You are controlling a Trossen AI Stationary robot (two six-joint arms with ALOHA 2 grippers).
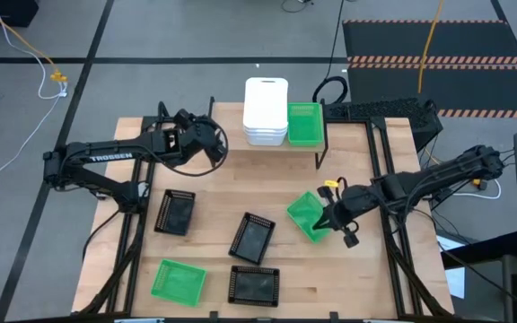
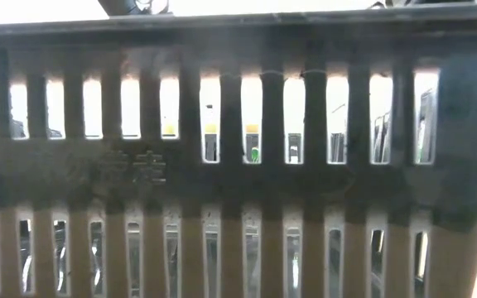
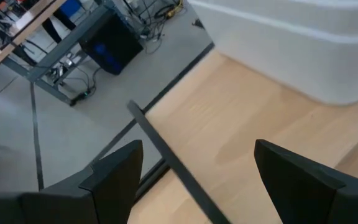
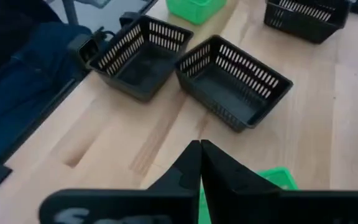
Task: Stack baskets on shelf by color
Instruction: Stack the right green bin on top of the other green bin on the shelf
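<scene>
On the shelf (image 1: 230,121) at the table's far edge stand a stack of white baskets (image 1: 266,112) and, beside it, one green basket (image 1: 305,124). My right gripper (image 1: 332,218) is shut on nothing, above a second green basket (image 1: 306,215), which is at the table's right middle. A third green basket (image 1: 179,280) and three black mesh baskets (image 1: 175,213), (image 1: 253,238), (image 1: 255,284) rest on their bottoms on the table. My left gripper (image 1: 206,142) hangs open just left of the shelf, with nothing between its fingers (image 3: 197,174). My right gripper has nothing between its two fingers. The fingers slant down from the right. Whether the basket's far side is clear of the table, I cannot tell.
The low view is filled by the slotted wall of a black mesh basket (image 2: 238,165) standing right in front of it. The shelf's thin black leg (image 3: 166,162) crosses in front of my left gripper. There is bare wood between the shelf and the loose baskets.
</scene>
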